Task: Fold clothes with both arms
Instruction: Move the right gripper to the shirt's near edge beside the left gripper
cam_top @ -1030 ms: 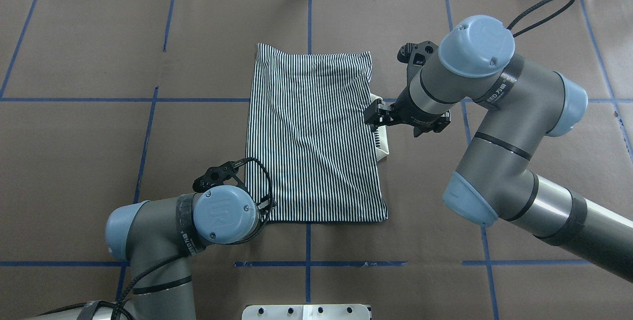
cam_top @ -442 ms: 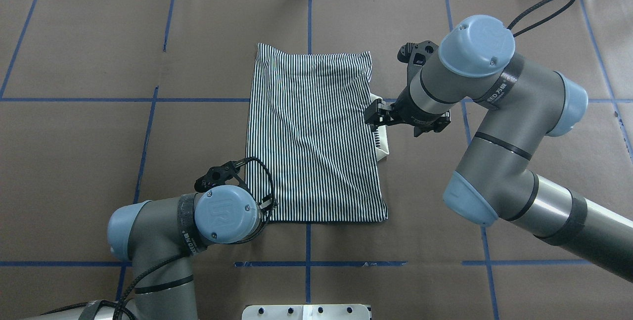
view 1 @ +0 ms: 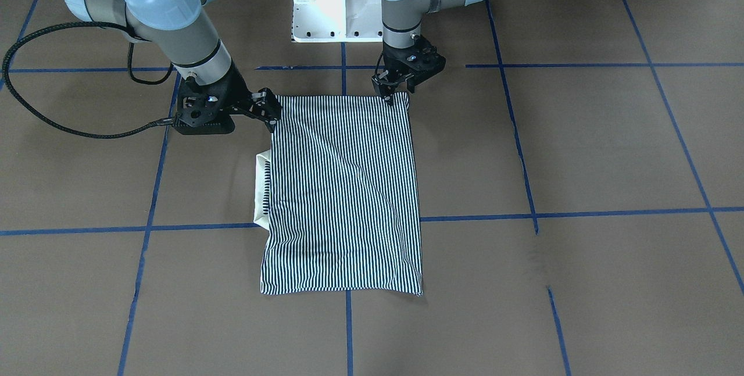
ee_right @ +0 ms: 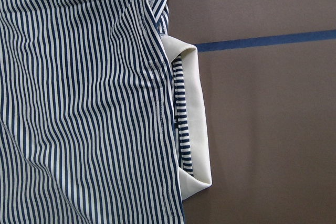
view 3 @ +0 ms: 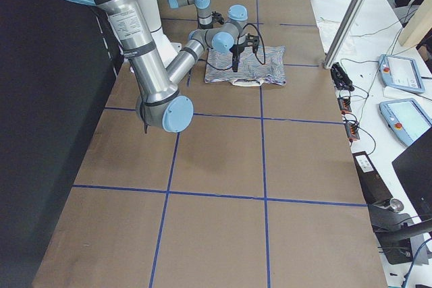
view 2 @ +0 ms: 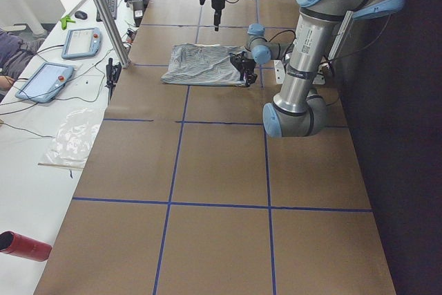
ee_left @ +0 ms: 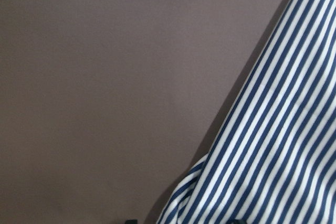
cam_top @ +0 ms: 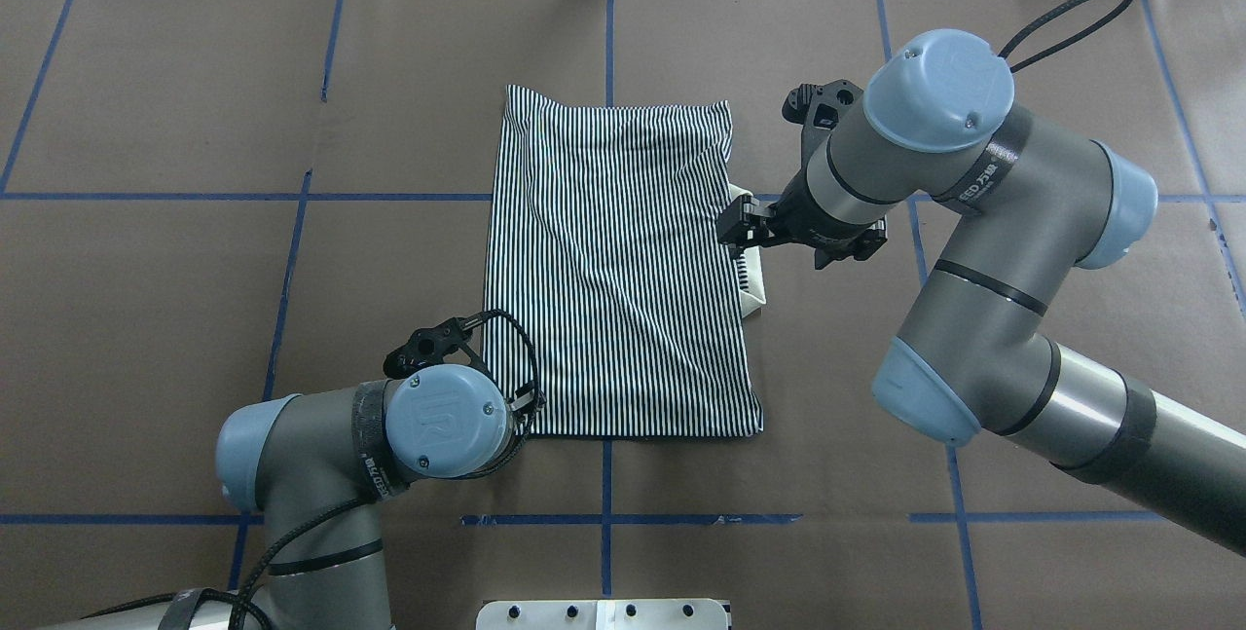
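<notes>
**Hovering claws at two edges of a folded striped shirt**

The left claw is down at the corner of the polo shirt nearest the robot's own edge of the surface. Its jaws look parted. In the left wrist view two dark fingertips sit apart at the bottom of the picture, with the striped corner between them, and no grip on the cloth can be made out.

The right claw hangs above the shirt's right-hand long edge, over the cream collar that pokes out there. Its jaws also look parted and hold nothing.

The left arm is bent low near the robot's edge, while the right arm reaches in from the right-hand edge.

The shirt lies folded into a flat rectangle in the middle of the surface. Its long sides run from the robot's edge toward the far edge, crossing blue tape lines.
</notes>
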`<state>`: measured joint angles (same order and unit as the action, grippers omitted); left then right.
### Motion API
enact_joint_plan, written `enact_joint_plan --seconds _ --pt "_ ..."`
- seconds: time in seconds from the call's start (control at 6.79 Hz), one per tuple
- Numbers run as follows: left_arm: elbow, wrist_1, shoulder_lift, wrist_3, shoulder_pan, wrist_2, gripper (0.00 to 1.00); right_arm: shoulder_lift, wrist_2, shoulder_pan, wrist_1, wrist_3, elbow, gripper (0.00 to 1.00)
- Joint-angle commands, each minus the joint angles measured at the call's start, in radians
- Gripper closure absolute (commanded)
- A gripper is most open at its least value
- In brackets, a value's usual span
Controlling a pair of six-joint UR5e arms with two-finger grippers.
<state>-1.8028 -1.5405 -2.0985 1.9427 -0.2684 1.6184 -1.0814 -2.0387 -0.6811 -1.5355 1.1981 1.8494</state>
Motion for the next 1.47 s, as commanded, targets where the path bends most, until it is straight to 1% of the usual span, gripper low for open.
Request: enact_joint_plan --seconds 0.0,0.15,0.74,0.88,1.03,1.18,1.32 --pt "0.0 -0.001 -0.001 0.002 0.0 0.0 0.77 -0.002 0.0 0.0 0.0 0.0 0.001 0.0" --pt "0.0 -0.001 -0.003 0.002 0.0 0.0 1.0 -0.002 0.0 0.0 0.0 -0.002 -0.001 0.0" --pt "-0.016 0.0 -0.009 -0.005 -0.009 0.001 1.0 -0.005 0.002 0.0 0.0 0.001 0.004 0.0" --pt "-0.047 0.005 0.0 -0.008 -0.014 0.005 1.0 -0.003 0.002 0.002 0.0 0.062 0.011 0.0" --pt "-0.073 0.013 0.005 -0.008 -0.014 0.005 1.0 -0.002 0.003 0.043 0.002 0.212 0.025 0.0" --pt "-0.073 0.011 0.006 -0.008 -0.012 0.008 1.0 0.0 0.044 0.102 0.012 0.351 0.036 0.0" --pt "-0.073 0.011 0.006 -0.008 -0.014 0.009 1.0 0.003 0.154 0.209 0.064 0.552 0.027 0.0"
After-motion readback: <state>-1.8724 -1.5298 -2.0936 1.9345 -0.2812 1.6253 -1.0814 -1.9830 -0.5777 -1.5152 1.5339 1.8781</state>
